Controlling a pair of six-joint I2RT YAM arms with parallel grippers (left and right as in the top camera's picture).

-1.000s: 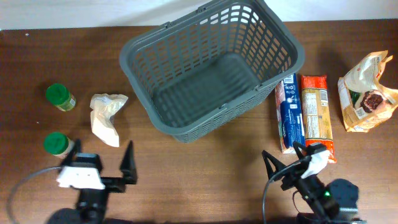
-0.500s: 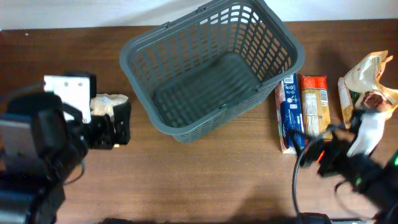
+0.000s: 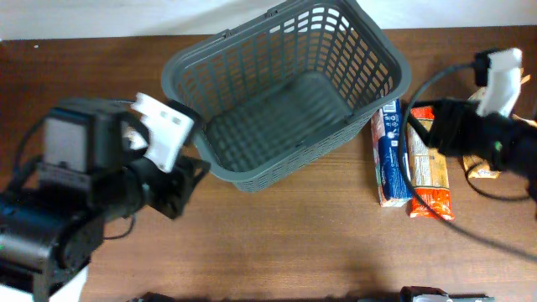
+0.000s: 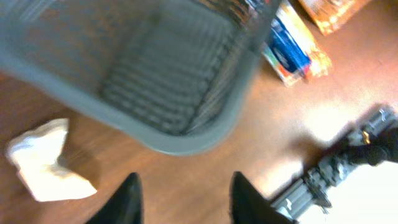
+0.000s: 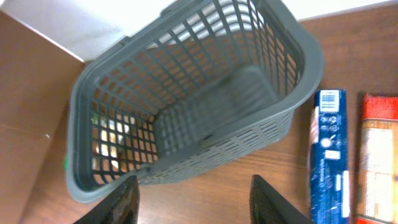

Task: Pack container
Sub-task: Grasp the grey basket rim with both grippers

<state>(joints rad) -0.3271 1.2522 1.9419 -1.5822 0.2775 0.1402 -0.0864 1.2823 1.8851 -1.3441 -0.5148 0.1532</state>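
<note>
The container (image 3: 277, 172), a large dark grey slotted basket, stands empty at the table's middle back. My left gripper (image 3: 186, 183) hovers high by its front left corner. In the left wrist view the gripper (image 4: 183, 199) is open over bare wood, just short of the basket's rim (image 4: 186, 143). My right gripper (image 3: 424, 134) hangs above the packets to the right of the basket. Seen from the right wrist, that gripper (image 5: 196, 199) is open and holds nothing, facing the basket (image 5: 73, 168).
A blue packet (image 3: 391, 155) and an orange-red packet (image 3: 430, 168) lie side by side right of the basket. A pouch (image 3: 482, 164) further right is mostly hidden by my right arm. A crumpled white bag (image 4: 40, 162) lies left of the basket.
Both arms have risen from the table's front edge. The left one moved up beside the basket and now covers the bag and jars; the right one swung back over the packets. Both jaws stand narrower.
</note>
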